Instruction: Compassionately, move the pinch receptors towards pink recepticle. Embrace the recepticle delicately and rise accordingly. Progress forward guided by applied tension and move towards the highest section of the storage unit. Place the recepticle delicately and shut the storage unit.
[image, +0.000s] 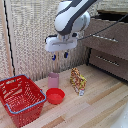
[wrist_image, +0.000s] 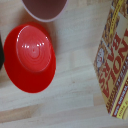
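Exterior view's left to right: red wire basket (image: 21, 98) near left, pink cup (image: 53, 79) standing upright on the tabletop (image: 95, 107) just behind the red bowl (image: 55, 95), a yellow snack box (image: 78, 81) right of the cup, dresser (image: 111, 47) far right with its top drawer (image: 102, 36) pulled out a bit, as far as I can tell. Pincer (image: 59, 56) hangs above the cup, well clear of it, blue tips spread apart and holding nothing. Task looks barely begun: cup not yet grasped, so grab, lift, carry to top drawer, set down and shut are all left.
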